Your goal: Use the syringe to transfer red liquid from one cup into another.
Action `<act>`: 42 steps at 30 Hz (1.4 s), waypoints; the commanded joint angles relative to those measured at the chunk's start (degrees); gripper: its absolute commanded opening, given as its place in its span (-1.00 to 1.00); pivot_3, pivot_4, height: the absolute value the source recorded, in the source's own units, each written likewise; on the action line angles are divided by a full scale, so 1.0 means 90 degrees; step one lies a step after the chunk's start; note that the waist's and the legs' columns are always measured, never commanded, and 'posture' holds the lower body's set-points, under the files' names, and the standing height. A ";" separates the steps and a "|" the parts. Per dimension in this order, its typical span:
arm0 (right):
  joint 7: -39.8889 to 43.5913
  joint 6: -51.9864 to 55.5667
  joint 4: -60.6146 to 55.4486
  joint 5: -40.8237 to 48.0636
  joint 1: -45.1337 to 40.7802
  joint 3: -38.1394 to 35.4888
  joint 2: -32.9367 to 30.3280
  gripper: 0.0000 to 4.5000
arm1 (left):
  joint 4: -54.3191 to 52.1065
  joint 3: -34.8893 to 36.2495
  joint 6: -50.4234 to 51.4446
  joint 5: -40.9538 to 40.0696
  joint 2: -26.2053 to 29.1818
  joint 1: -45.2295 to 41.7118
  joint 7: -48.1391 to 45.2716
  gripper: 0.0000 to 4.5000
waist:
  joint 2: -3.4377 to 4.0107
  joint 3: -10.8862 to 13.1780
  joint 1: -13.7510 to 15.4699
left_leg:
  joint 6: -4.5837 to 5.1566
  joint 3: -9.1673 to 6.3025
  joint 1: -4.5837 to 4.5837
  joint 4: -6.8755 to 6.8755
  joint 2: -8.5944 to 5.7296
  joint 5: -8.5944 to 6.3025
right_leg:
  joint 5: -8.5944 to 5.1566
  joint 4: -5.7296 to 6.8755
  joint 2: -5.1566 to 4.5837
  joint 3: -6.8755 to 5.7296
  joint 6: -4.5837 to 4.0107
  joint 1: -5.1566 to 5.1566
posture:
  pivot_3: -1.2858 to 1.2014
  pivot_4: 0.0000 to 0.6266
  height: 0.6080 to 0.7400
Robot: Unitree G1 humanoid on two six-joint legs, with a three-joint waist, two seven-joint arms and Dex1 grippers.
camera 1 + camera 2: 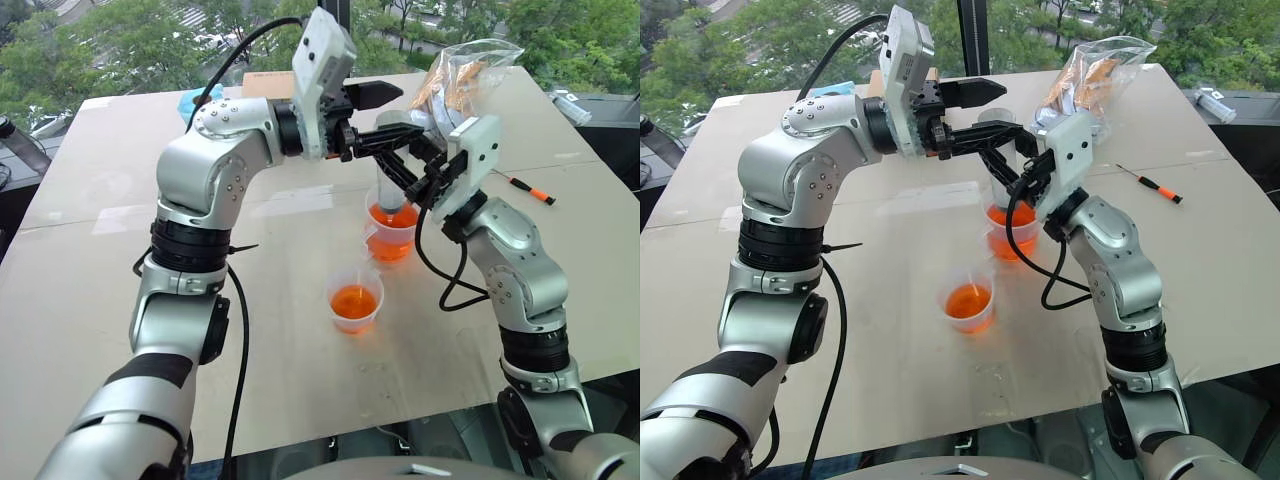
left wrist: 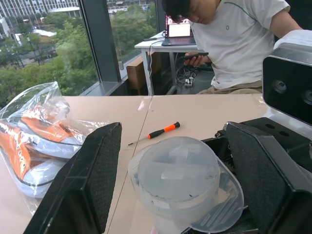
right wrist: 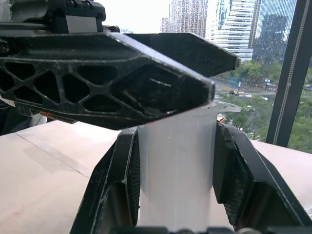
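Light, rigid, slick syringe (image 3: 175, 165): barrel clamped upright by right gripper (image 3: 176, 185) over handled cup (image 1: 391, 232); left gripper (image 2: 170, 180) fingers apart astride plunger head—best pinched there.

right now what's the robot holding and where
The right gripper clamps the syringe by its barrel; the left gripper brackets the plunger top, not gripping.

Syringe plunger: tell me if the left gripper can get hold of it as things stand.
Probably yes. The left gripper already has its open fingers on either side of the plunger's flat top, with nothing between them. The right gripper holds the syringe barrel upright below, over the larger cup.
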 commanded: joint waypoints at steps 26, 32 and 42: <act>-0.0012 -0.0198 -0.0168 -0.0033 0.0049 0.0163 0.0015 -0.34 | 0.0202 0.0836 0.1022 -0.0574 -0.0318 -0.0541 0.0785 -0.19 | 0.0000 0.0000 0.0003 | 0.0000 -0.0001 0.0000 0.0002 0.0000 0.0000 | 0.0000 0.0001 -0.0001 0.0000 0.0000 0.0000 | 0.03 -0.52 1.00; -0.0042 -0.0149 -0.0175 -0.0030 0.0142 0.0209 0.0034 -0.34 | 0.0241 0.0911 0.1105 -0.0670 -0.0342 -0.0649 0.0917 -0.19 | 0.0000 0.0000 0.0000 | 0.0000 -0.0001 0.0000 0.0002 0.0000 0.0000 | 0.0000 0.0001 -0.0001 -0.0001 0.0000 0.0000 | 0.03 -0.52 1.00; -0.0086 -0.0025 -0.0185 0.0052 0.0229 0.0236 0.0122 -0.34 | 0.0133 0.0987 0.0461 -0.0612 -0.0345 -0.0604 0.0827 -0.19 | 0.0000 0.0000 0.0001 | -0.0001 -0.0001 0.0000 0.0002 0.0000 0.0000 | 0.0000 0.0001 -0.0001 -0.0001 0.0000 0.0000 | 0.03 -0.52 1.00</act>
